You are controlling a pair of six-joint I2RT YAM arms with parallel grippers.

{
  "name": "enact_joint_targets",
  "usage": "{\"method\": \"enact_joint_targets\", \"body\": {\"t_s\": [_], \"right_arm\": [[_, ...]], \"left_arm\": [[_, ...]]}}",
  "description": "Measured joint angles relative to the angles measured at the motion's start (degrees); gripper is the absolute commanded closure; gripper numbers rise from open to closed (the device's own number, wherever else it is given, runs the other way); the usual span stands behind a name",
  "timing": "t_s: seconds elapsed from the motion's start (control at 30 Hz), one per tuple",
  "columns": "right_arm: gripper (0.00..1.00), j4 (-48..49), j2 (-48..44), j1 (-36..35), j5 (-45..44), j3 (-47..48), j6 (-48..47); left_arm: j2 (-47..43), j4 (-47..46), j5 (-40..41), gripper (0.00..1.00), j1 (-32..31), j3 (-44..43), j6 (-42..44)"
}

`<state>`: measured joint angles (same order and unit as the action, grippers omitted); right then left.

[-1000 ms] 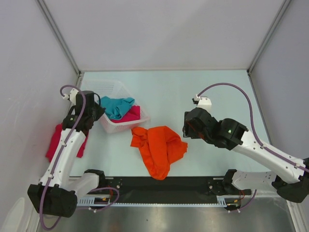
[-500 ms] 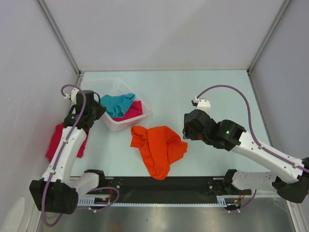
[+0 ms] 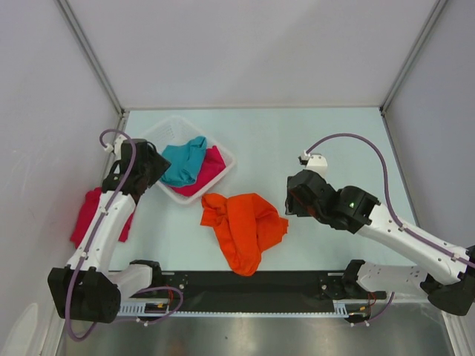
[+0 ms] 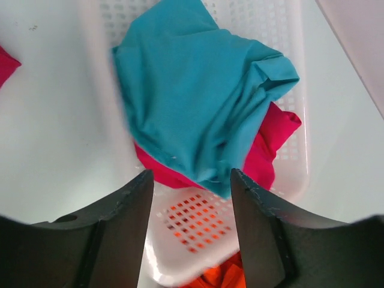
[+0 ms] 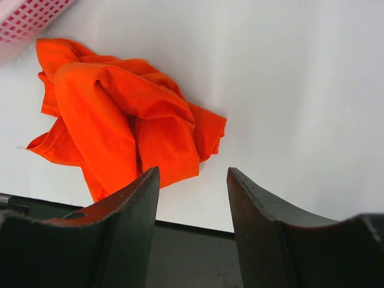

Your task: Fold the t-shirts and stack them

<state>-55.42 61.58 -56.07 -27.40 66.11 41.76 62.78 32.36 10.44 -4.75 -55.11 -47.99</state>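
Note:
A crumpled orange t-shirt point(image 3: 241, 228) lies on the table near the front middle, also seen in the right wrist view point(image 5: 120, 114). A teal t-shirt point(image 3: 184, 159) lies bunched on a pink t-shirt point(image 3: 208, 169) inside the white lattice basket point(image 3: 223, 152). A second pink t-shirt point(image 3: 87, 215) lies at the left, partly under the left arm. My left gripper point(image 3: 154, 174) stands open at the basket's near-left side; its fingers point(image 4: 129, 216) frame the basket wall point(image 4: 198, 231) and the teal shirt point(image 4: 198, 90). My right gripper point(image 5: 192, 171) hangs open, empty, just right of the orange shirt point(image 3: 292, 199).
Grey walls close in the table on the left, back and right. A black rail point(image 3: 252, 282) runs along the front edge between the arm bases. The basket sits at the back left, turned at an angle.
The left gripper has gone from nearly shut to open. The basket has turned and shifted toward the back right. The right arm has barely moved.

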Motion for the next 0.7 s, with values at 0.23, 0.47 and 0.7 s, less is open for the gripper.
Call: {"method": "enact_joint_targets", "body": {"t_s": [0.23, 0.47, 0.7], "right_arm": [[0.46, 0.0, -0.5, 0.5, 0.7, -0.7, 0.0], [0.46, 0.0, -0.7, 0.7, 0.9, -0.7, 0.0], [0.47, 0.3, -0.7, 0.7, 1.2, -0.8, 0.2]], "left_arm": [[0.3, -2.3, -0.9, 0.39, 0.0, 0.1, 0.0], [1.6, -5.9, -5.7, 0.53, 0.0, 2.2, 1.0], [12.2, -11.3, -19.1, 0.58, -7.2, -1.1, 7.0]]}}
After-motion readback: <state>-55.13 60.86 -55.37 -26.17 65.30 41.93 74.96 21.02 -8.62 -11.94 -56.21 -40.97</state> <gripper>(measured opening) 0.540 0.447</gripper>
